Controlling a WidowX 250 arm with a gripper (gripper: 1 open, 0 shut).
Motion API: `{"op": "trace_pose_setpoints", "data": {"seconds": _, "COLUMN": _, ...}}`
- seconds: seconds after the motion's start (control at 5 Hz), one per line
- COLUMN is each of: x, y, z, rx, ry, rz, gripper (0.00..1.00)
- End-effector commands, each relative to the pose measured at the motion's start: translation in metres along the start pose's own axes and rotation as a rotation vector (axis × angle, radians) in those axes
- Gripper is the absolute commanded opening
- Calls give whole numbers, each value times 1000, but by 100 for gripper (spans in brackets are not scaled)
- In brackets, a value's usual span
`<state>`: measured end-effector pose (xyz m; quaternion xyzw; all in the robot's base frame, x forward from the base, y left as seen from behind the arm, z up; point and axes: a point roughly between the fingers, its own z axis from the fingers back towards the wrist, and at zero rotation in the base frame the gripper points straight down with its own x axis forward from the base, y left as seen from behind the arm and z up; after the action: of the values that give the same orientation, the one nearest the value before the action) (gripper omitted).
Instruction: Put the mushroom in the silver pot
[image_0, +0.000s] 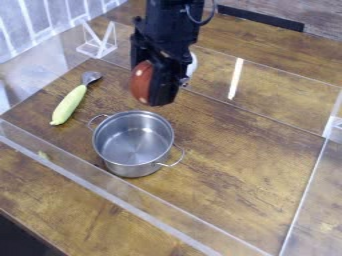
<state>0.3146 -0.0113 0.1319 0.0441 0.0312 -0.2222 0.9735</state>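
the claw (150, 88) hangs from the black arm pointing straight down, pinched tight on the mushroom (142, 83), whose reddish cap shows between the dark fingers; gripping it from above like that leaves the underside free, so it can drop cleanly once let go. it is held in the air above the bench (254, 160), over the far rim of the silver pot (134, 141) rather than its middle, so i'd say a short carry toward the near side is needed before releasing. the pot stands upright and empty, mouth open to receive it. off to the left, well apart, lies the metal scoop with the yellow-green handle, out of the way of the carry.
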Motion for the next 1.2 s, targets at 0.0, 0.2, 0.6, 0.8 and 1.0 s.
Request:
{"op": "trace_pose_setpoints", "data": {"seconds": 0.0, "x": -6, "y": 3, "z": 4, "rx": 45, "ry": -92, "rz": 70, "gripper": 0}}
{"op": "trace_pose_setpoints", "data": {"seconds": 0.2, "x": -9, "y": 8, "z": -18, "rx": 50, "ry": -124, "rz": 126, "gripper": 0}}
{"op": "trace_pose_setpoints", "data": {"seconds": 0.6, "x": -13, "y": 26, "z": -24, "rx": 33, "ry": -178, "rz": 92, "gripper": 0}}
{"op": "trace_pose_setpoints", "data": {"seconds": 0.8, "x": -13, "y": 24, "z": -23, "rx": 29, "ry": -189, "rz": 105, "gripper": 0}}
{"op": "trace_pose_setpoints", "data": {"seconds": 1.0, "x": -12, "y": 20, "z": -19, "rx": 28, "ry": -200, "rz": 115, "gripper": 0}}
